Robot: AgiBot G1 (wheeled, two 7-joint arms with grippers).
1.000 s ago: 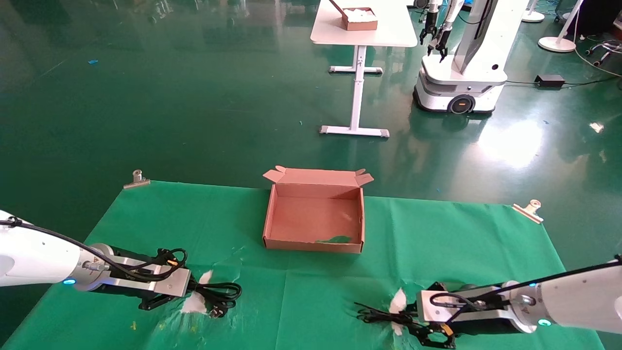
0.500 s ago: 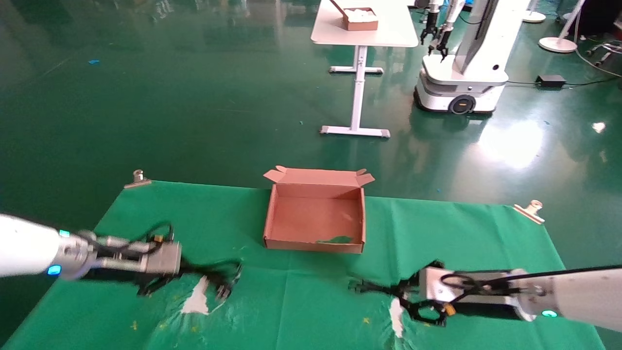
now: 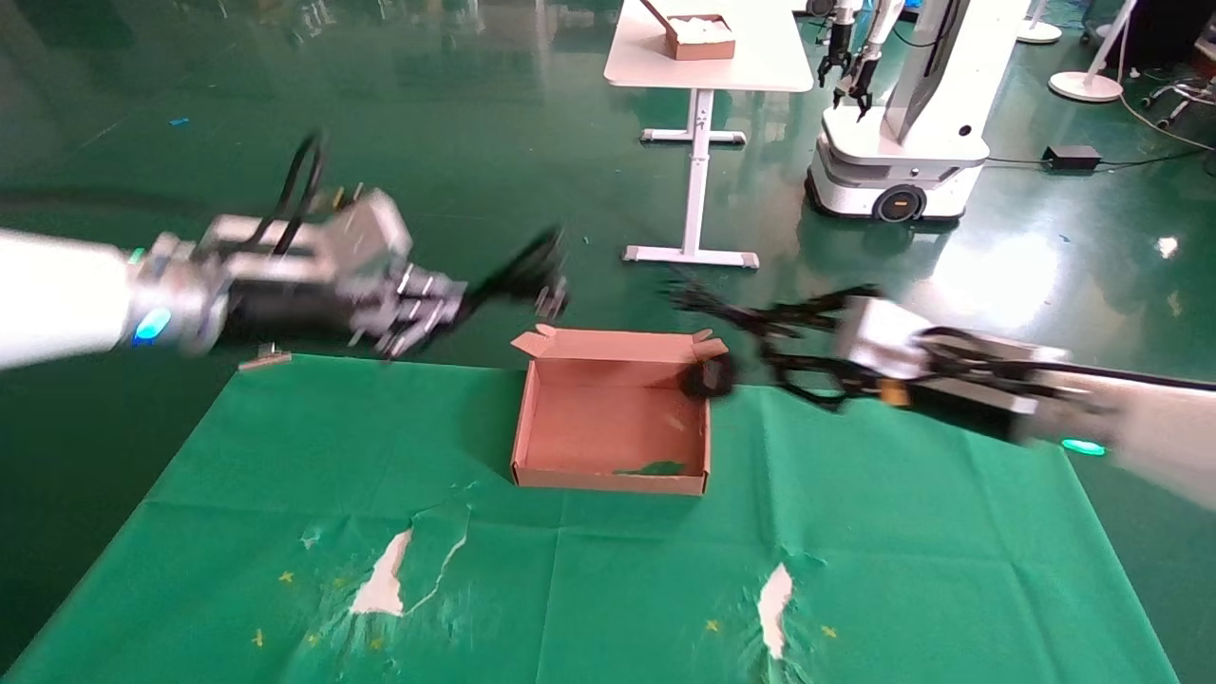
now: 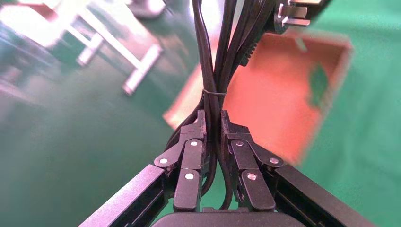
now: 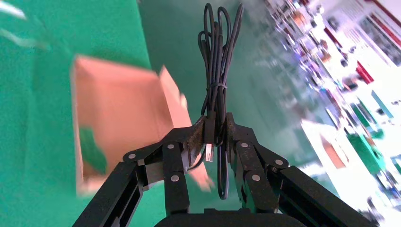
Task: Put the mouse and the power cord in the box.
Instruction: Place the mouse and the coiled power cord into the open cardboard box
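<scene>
The open brown box (image 3: 608,481) lies on the green cloth, with its flapped lid standing at the far side. My left gripper (image 3: 454,304) hangs in the air to the left of the box, shut on the looped power cord (image 3: 521,271). In the left wrist view the gripper (image 4: 213,116) pinches the tied cord (image 4: 213,56), and the plug (image 4: 293,12) hangs over the box (image 4: 283,94). My right gripper (image 3: 793,366) is raised to the right of the box, shut on the mouse's bundled thin cable (image 5: 217,61). The black mouse (image 3: 707,377) dangles at the box's far right corner.
Two white tears (image 3: 385,579) (image 3: 774,598) show in the cloth near its front edge. A metal clip (image 3: 266,357) holds the cloth's far left corner. On the floor beyond stand a white table (image 3: 708,71) with a small brown box (image 3: 701,38), and another robot (image 3: 893,142).
Both arms have risen from the front of the table and swung toward the box. The left lifted the power cord off the cloth, and the right lifted the mouse by its cable.
</scene>
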